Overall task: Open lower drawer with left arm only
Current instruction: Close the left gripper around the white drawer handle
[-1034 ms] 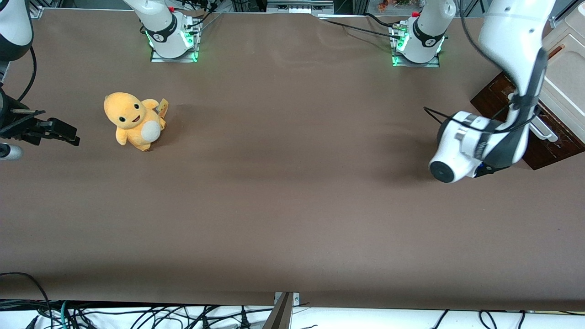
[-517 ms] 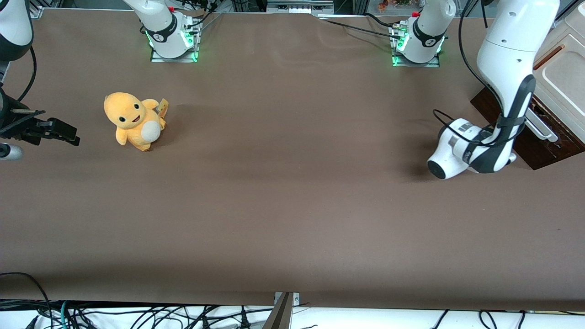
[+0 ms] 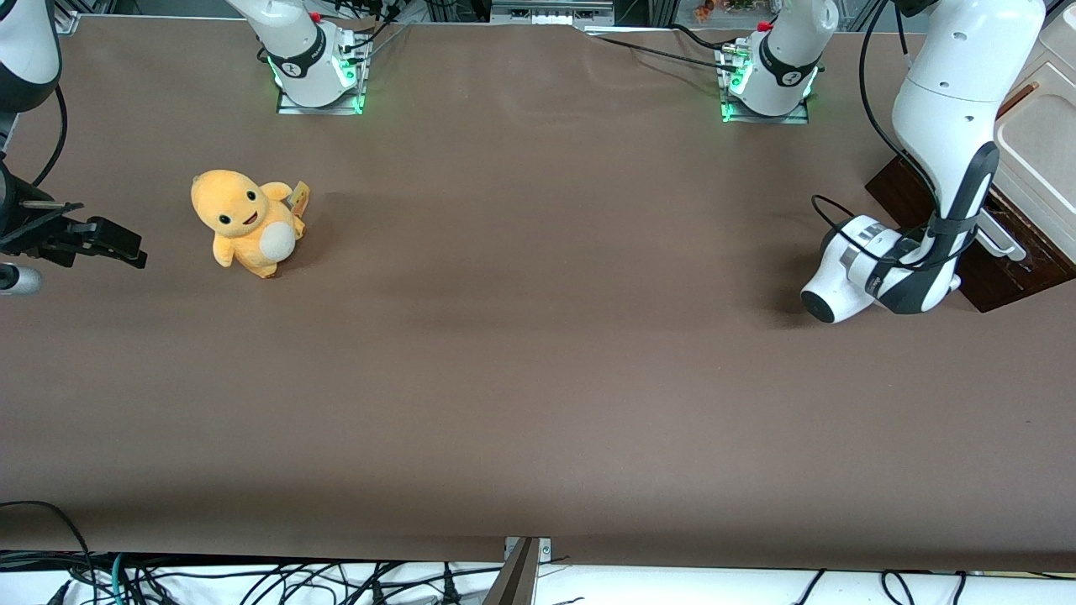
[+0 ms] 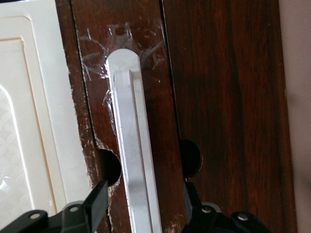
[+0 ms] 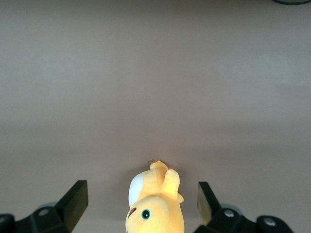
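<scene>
Table (image 3: 538,378) brown. Left arm (image 3: 950,118) bent down at working arm's end, in front of lower drawer (image 4: 218,97). Gripper (image 4: 143,204) fingers apart, straddling the handle (image 4: 131,145), not clamped. Yellow plush (image 3: 244,220) sits toward parked arm's end.

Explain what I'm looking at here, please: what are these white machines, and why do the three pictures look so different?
These are robot arms bolted to a brown table. One picture looks down from the front; the other two come from cameras on each arm's wrist. The working left arm has reached to a dark wooden cabinet at its end of the table. Its wrist camera shows its black claw open, one finger on each side of the silvery bar handle of the lower drawer, not yet closed on it. Nothing is held. An orange plush toy sits toward the parked arm's end.
</scene>
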Available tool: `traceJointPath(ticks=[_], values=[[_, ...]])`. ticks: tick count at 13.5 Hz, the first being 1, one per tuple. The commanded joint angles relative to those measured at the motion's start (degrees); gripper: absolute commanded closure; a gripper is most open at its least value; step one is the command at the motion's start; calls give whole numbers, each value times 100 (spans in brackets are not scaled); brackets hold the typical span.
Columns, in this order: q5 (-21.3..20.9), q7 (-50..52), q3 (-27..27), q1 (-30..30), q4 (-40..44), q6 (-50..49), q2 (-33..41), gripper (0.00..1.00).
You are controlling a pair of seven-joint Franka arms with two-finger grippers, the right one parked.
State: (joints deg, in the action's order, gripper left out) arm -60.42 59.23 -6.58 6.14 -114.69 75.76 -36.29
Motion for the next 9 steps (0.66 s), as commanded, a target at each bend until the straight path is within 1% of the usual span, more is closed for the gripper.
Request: traceJointPath(ticks=[1,2,3,6,9], values=[[-189,-34,-54,106,-176,79,166,36],[-189,-34,-54,115,-176,70,192,39],[-189,-34,-54,150,-176,70,201,44],[-180,-43,-54,177,-176,61,236,61],[-198,-43,-45,177,-159,79,236,70]])
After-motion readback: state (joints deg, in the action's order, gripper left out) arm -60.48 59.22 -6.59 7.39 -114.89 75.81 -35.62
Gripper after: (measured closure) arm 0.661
